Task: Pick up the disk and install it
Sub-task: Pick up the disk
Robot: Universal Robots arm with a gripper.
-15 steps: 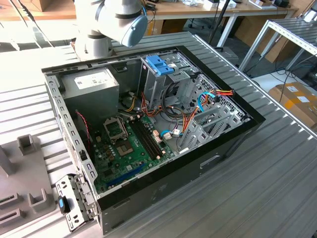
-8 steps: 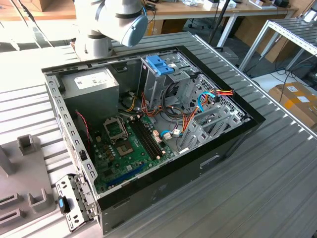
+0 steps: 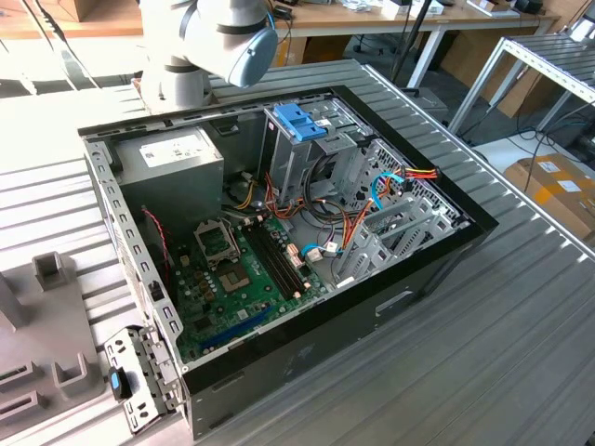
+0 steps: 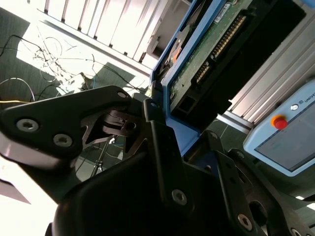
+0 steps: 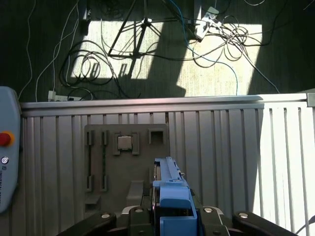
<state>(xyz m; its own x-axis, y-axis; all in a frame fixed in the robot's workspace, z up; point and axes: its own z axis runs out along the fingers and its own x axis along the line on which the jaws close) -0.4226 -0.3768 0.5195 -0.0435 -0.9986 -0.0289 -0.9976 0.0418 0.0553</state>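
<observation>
My gripper (image 5: 174, 219) is shut on the disk (image 5: 170, 182), a flat drive framed by light-blue rails and seen edge-on in the first wrist view. It hangs above a grey fixture tray (image 5: 98, 162) on the ribbed table. In the second wrist view the disk (image 4: 211, 44) shows its green circuit board and blue rail, with the black fingers (image 4: 152, 132) clamped on its blue end. The open computer case (image 3: 446, 255) lies in the middle of the exterior view. Its grey drive cage carries a broad blue handle (image 3: 299, 121). The arm (image 3: 223, 37) stands behind the case.
A grey teach pendant (image 5: 7, 147) with a red button lies on the table by the fixture. The fixture holds a square chip (image 5: 125, 142). Cables and a tripod lie on the floor beyond the table's edge. A small metal bracket (image 3: 135, 381) sits by the case's near corner.
</observation>
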